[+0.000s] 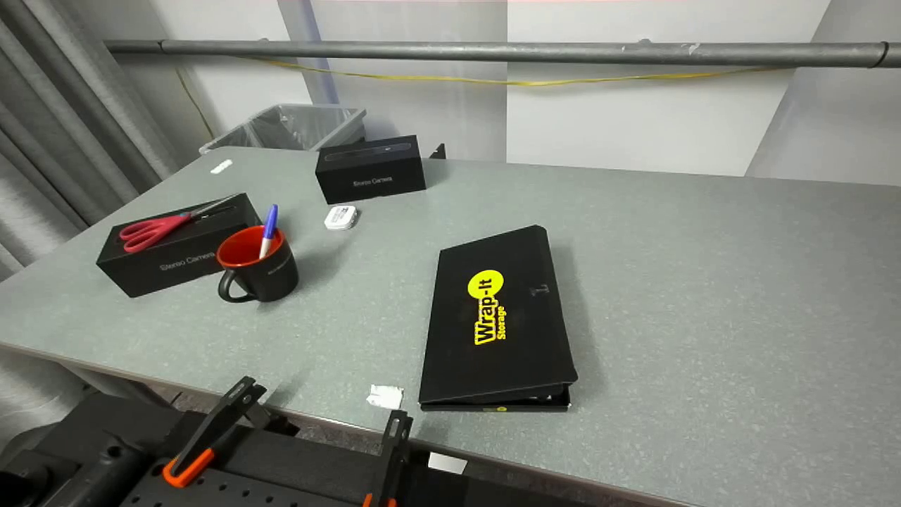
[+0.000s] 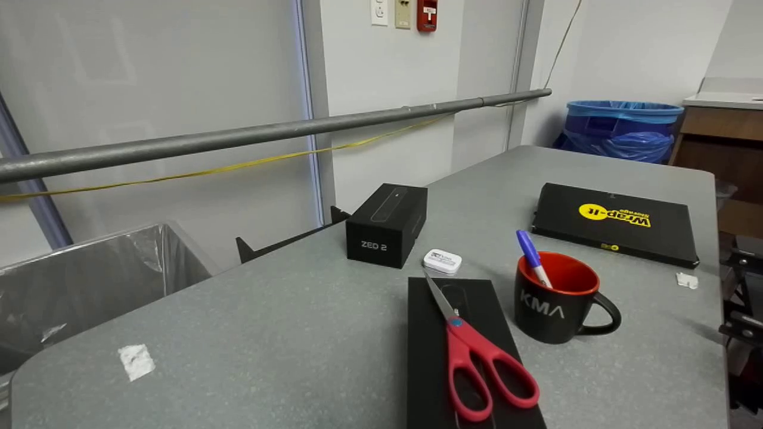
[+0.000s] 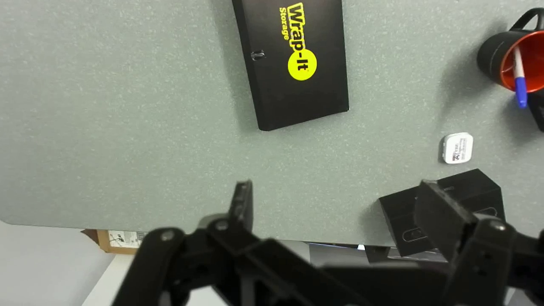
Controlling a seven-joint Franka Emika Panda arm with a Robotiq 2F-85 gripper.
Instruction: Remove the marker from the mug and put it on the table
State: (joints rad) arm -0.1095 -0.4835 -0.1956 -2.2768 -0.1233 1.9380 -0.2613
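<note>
The marker, white with a blue cap, shows in both exterior views (image 1: 270, 224) (image 2: 530, 250) and the wrist view (image 3: 519, 83). It leans in the mug, cap end up and above the rim; its lower end is hidden inside. The mug, black outside and red inside, stands upright on the grey table (image 1: 690, 296); it shows in both exterior views (image 1: 276, 276) (image 2: 545, 319) and at the right edge of the wrist view (image 3: 491, 57). My gripper (image 3: 335, 185) is open and empty above the table, well apart from the mug. It is not in the exterior views.
A black box (image 1: 186, 267) with red scissors (image 1: 156, 231) on top stands close beside the mug. Another black box (image 1: 372, 174), a small white case (image 1: 341, 217) and a flat black Wrap-It box (image 1: 496, 366) lie on the table. Black clamps (image 1: 218, 426) sit by the table edge.
</note>
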